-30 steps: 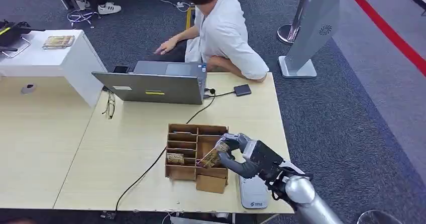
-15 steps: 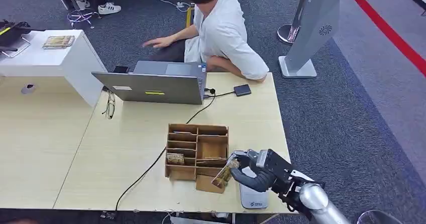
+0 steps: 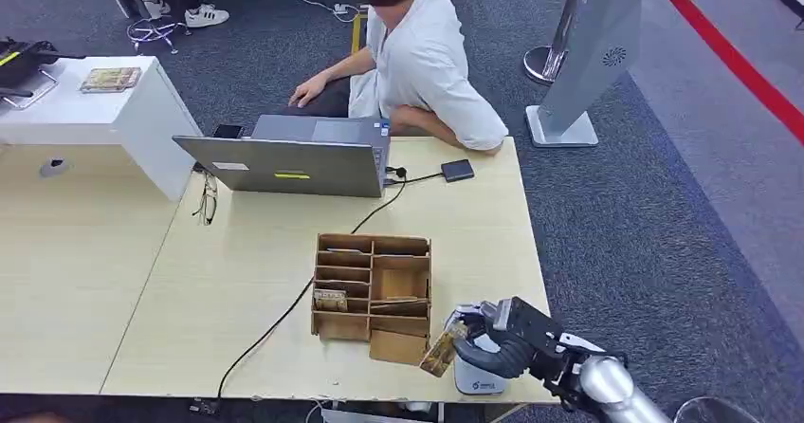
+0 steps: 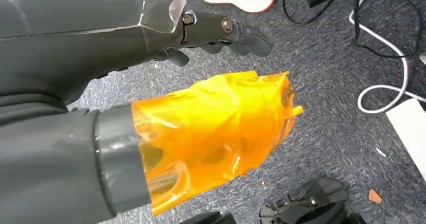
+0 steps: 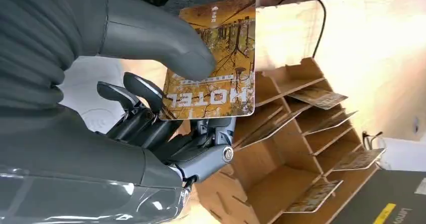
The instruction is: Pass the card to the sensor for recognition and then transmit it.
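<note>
Currently: right hand [image 3: 493,340] pinches hotel card [image 3: 442,348] btwn thumb and fingers, just above white sensor [image 3: 479,377], beside wooden card rack [image 3: 372,290]. Card picked; scan and handover apparently remain. Left hand [image 4: 150,43] hangs w/ fingers apart, holding nothing.

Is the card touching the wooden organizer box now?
Apart. In the head view, the card, pinched by the right robot hand, sits right at the wooden organizer box corner. The right wrist view shows it lifted clear.
</note>
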